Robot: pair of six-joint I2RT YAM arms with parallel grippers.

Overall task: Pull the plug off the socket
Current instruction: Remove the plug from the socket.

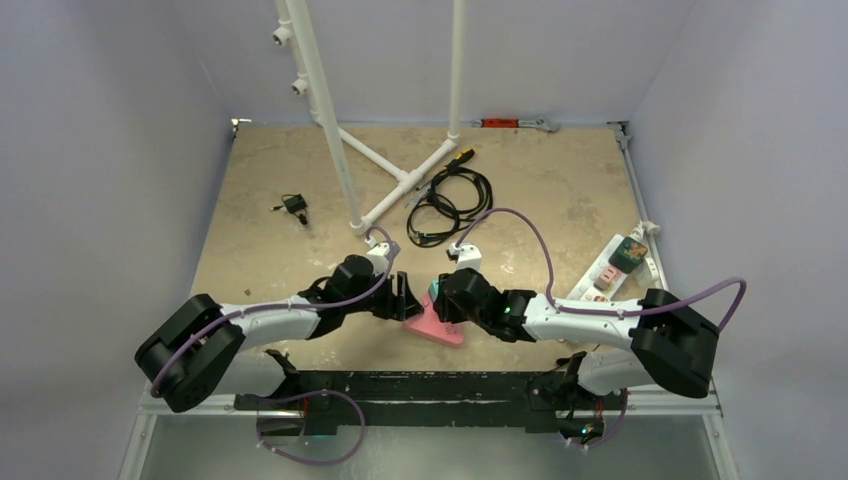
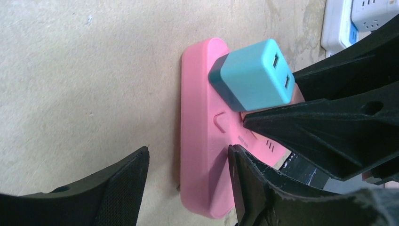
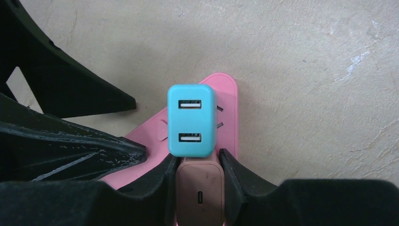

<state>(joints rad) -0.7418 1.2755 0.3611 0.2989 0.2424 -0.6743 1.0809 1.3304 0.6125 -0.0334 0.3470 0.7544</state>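
The right gripper (image 3: 197, 159) has its 2 fingers (image 3: 230, 172) closed against the sides of a dusty-pink plug (image 3: 200, 193), one on each flank, with no gap showing at either pad. That hold suits a pull along the plug's own axis, away from the pink socket strip (image 3: 228, 101) it sits in. Just beyond the fingertips, touching the dusty-pink plug's end, a teal charger (image 3: 190, 121) with 2 ports stands in the same strip; the fingers stop short of it, so the grip looks meant for the dusty-pink plug alone.

The left gripper (image 2: 188, 150) is spread wide and straddles the near end of the strip. Its outer finger (image 2: 120, 188) stands clear of the strip's edge, with bare table (image 2: 70, 70) between, while the other finger seems to lie over or against the strip's far side, though the close angle makes contact hard to judge. The likely purpose is bracing: a light strip would otherwise lift with the plug.

In the top view both grippers meet nose to nose over the strip, near the front middle of the table. A white power strip (image 1: 610, 265) lies well apart at the right edge, and a coiled black cable (image 1: 450, 195) farther back.
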